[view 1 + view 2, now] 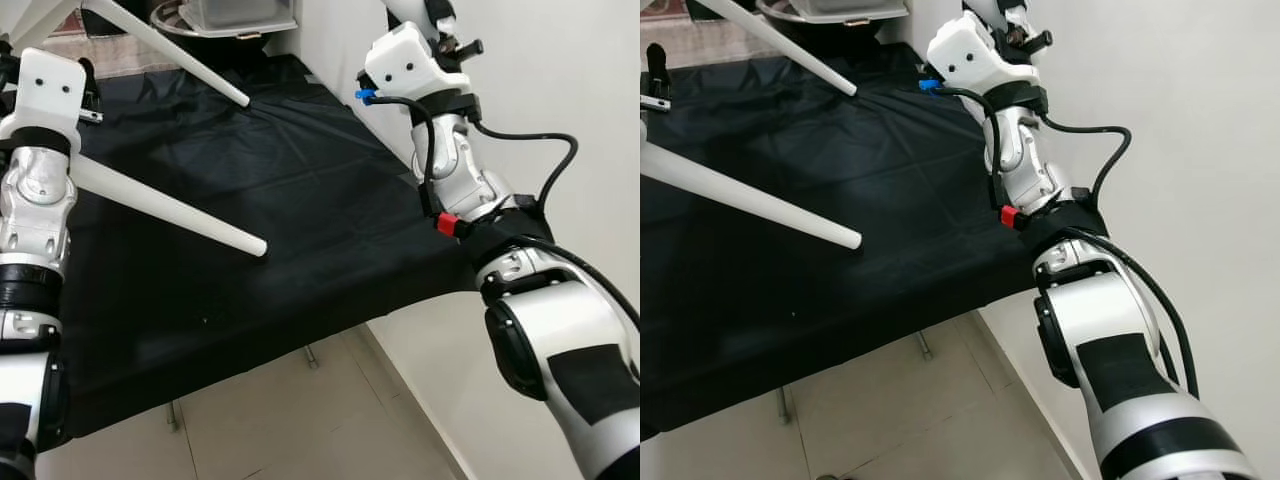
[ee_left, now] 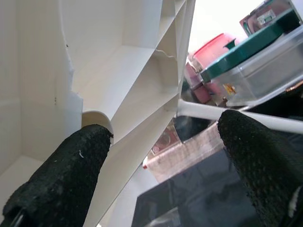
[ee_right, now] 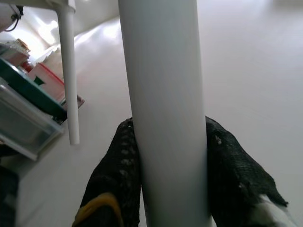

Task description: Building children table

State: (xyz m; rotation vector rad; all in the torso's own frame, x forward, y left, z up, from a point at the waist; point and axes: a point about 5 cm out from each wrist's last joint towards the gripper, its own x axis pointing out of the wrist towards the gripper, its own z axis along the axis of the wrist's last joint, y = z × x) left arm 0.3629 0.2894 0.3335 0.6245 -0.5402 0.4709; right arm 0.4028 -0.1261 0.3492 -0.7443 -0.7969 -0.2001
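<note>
Black cloth (image 1: pixel 250 230) is covering the low worktop, and it is hanging over the near edge above a tiled floor (image 1: pixel 300 420), with a white wall (image 1: pixel 560 90) running along the right edge.

Two white table legs are sticking out over the cloth: one leg (image 1: pixel 165 205) is slanting across the left half, its rounded tip hovering near the middle, and a second leg (image 1: pixel 170 55) is angling down from the far left corner. Both are attached to the white ribbed tabletop underside (image 2: pixel 137 71) that is being held up at the left. A third leg (image 3: pixel 165 109) is standing in the right gripper (image 3: pixel 165 156), whose two black fingers are pressing on it from either side.

At the far edge, several plastic storage boxes (image 2: pixel 255 66) are stacked, one with a green lid, one pink.

Left arm (image 1: pixel 35 200) is rising straight up along the left edge, wrist high; its gripper (image 2: pixel 161 156) is spread wide, one finger lying against the tabletop's ribbing, the other in open air. Right arm (image 1: pixel 450 170) is bent at the elbow and reaching up beside the wall.
</note>
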